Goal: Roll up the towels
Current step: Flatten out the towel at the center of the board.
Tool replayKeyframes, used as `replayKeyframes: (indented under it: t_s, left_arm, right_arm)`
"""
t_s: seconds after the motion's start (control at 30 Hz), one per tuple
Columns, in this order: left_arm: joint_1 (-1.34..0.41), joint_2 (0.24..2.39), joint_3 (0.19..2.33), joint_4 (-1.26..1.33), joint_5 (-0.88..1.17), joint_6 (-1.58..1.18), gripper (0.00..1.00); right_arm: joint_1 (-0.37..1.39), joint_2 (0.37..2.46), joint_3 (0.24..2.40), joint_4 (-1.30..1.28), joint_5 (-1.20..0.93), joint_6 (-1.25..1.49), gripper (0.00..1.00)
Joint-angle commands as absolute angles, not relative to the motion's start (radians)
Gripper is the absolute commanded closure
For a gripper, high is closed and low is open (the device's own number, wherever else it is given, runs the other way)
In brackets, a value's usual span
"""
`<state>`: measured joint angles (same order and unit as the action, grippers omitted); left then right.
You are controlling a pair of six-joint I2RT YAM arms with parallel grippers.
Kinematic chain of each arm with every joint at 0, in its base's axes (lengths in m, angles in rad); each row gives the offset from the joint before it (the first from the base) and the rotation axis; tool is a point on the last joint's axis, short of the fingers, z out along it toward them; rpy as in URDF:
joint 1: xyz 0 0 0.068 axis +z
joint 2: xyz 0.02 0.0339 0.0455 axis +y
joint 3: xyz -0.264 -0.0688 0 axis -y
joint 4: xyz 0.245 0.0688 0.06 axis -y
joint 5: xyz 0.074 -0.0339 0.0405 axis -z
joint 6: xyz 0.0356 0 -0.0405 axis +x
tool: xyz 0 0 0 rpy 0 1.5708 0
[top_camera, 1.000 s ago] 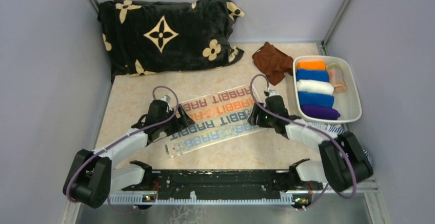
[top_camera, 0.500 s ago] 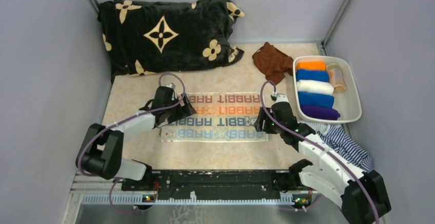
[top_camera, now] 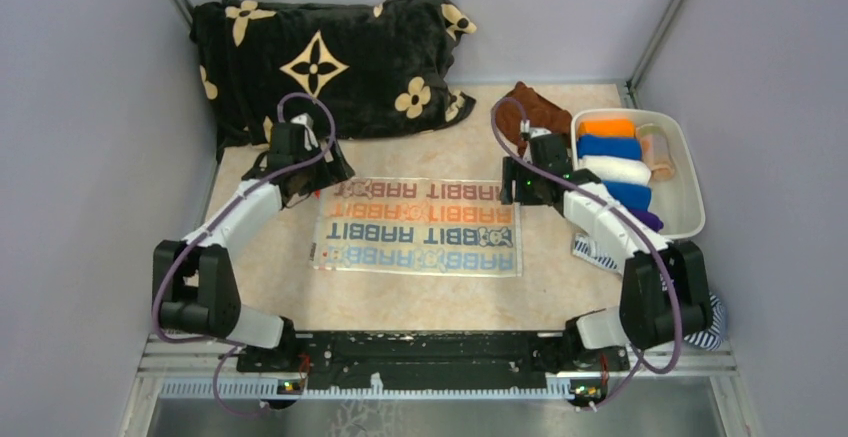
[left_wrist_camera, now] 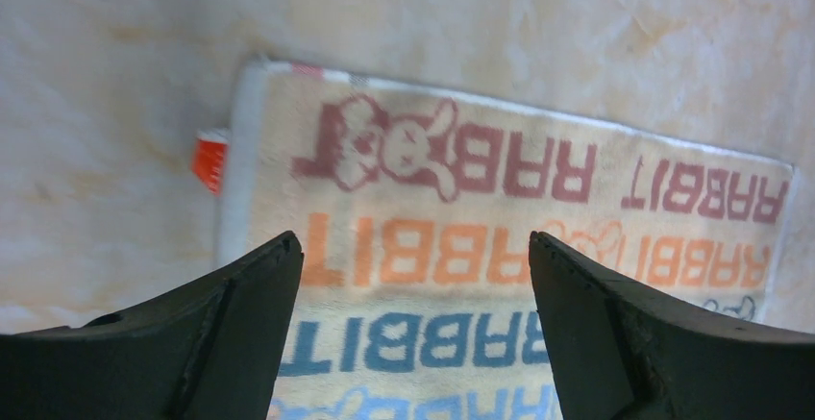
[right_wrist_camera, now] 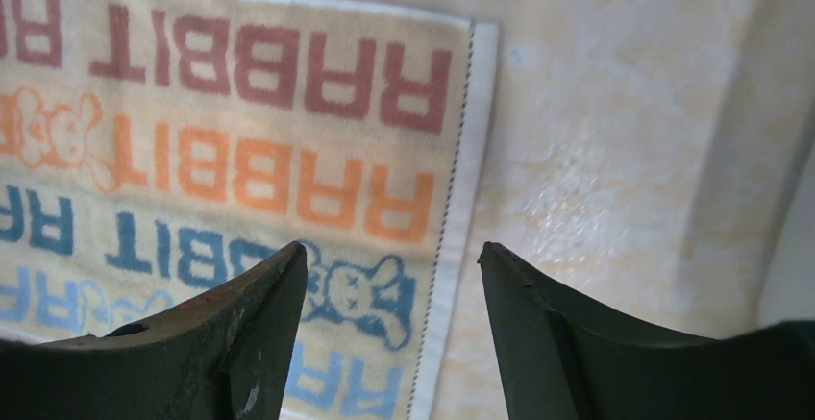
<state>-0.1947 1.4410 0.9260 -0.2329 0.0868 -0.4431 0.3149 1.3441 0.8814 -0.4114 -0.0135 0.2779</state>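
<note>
One printed towel (top_camera: 418,227) lies flat and rectangular on the marbled table (top_camera: 450,297). Its terry face carries four rows of RABBIT lettering: red, orange, dark blue, pale blue. One brown towel (top_camera: 540,109) sits crumpled just beside the white tray (top_camera: 688,192), which holds six soft rolls (top_camera: 625,169) — orange, blue, white, blue, purple, and a peach one along its side. The left gripper (left_wrist_camera: 413,257) and the right gripper (right_wrist_camera: 392,266) are both spread wide, holding nothing — each over a far corner of the flat towel.
</note>
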Motion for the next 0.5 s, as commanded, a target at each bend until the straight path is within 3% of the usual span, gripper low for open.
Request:
replayKeyframes:
  t_s: [0.0, 0.47]
  left_arm:
    - [-0.115, 1.493, 1.044, -0.386, 0.08, -0.248, 0.08]
    - [-0.03, 1.825, 1.32, -0.546, 0.178, 0.078, 0.16]
  right_arm:
    - [0.234, 1.428, 0.996, -0.402, -0.114, 0.102, 0.33]
    - [0.164, 1.844, 1.419, -0.651, -0.203, -0.298, 0.49]
